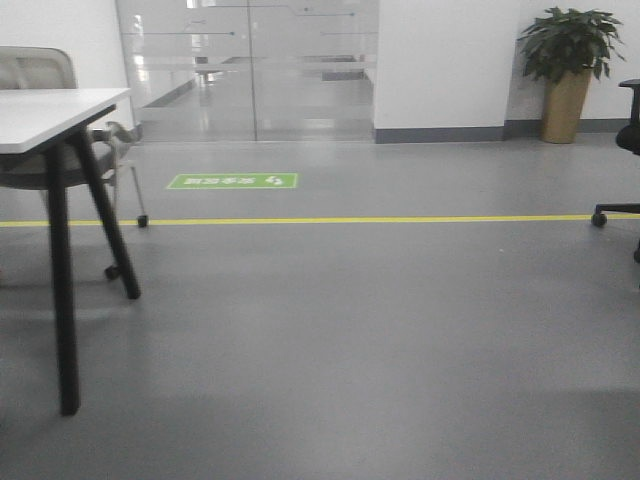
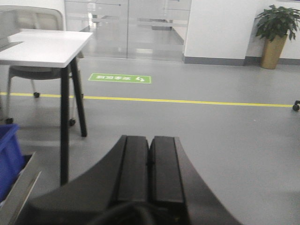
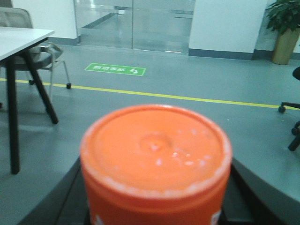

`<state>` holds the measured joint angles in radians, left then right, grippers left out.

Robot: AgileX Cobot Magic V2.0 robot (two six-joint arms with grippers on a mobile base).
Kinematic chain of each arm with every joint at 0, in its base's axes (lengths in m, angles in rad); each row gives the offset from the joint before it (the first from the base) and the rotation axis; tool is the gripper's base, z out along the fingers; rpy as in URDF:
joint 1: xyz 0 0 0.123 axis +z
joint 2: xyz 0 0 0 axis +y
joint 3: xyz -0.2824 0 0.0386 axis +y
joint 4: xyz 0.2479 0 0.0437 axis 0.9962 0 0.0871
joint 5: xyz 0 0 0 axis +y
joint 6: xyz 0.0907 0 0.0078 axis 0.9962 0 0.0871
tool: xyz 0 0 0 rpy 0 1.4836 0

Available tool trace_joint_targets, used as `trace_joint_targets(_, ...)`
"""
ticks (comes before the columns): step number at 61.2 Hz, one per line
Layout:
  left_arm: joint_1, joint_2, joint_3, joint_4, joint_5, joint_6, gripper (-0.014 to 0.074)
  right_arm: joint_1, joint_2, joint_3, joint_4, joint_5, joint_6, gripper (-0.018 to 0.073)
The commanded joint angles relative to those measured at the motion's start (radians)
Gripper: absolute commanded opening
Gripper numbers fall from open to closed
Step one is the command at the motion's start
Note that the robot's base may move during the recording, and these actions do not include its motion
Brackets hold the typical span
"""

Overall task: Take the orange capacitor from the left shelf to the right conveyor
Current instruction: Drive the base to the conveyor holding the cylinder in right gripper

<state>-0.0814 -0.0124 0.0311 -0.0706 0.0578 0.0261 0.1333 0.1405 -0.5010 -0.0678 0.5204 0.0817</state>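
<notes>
The orange capacitor [image 3: 155, 154] is gripped by the right hand [image 3: 158, 197], whose dark fingers [image 3: 262, 201] are seen closed in at either side of it. Its flat top is turned toward the wrist camera, and the lower centre of that view is filled by it. The left hand [image 2: 150, 161] is clenched on nothing, its two black pads [image 2: 133, 164] being pressed flat together. A blue bin [image 2: 9, 159] and a strip of the metal shelf [image 2: 21, 187] are caught at the lower left of its view. The capacitor is therefore judged to be off the shelf and in transit, while the conveyor is shown in no view (only open floor [image 1: 350, 330], a white table [image 1: 50, 115], a chair [image 1: 35, 70] and a yellow line [image 1: 350, 220] lie ahead). Several risks can be named from here. How much of the capacitor's side is covered by the fingers cannot be told, so it could be shaken loose by a sharp turn of the base or arm. The right wrist view is partly blocked by the capacitor itself, so the belt could be misjudged and the release made too high or off the edge. A cylinder let go at a tilt could be expected to topple and roll.
</notes>
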Motion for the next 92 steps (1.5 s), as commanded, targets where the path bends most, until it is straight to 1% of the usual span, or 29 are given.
trace_joint_targets(1,0.001,-0.011,-0.004,-0.003,-0.088,-0.002,-0.0127,0.001,0.012,-0.028,-0.007,-0.091,-0.003,0.0113)
trace_joint_targets(92,0.001,-0.011,-0.004,-0.003,-0.088,-0.002,-0.0127,0.001,0.012,-0.028,-0.007,-0.091,-0.003,0.0113)
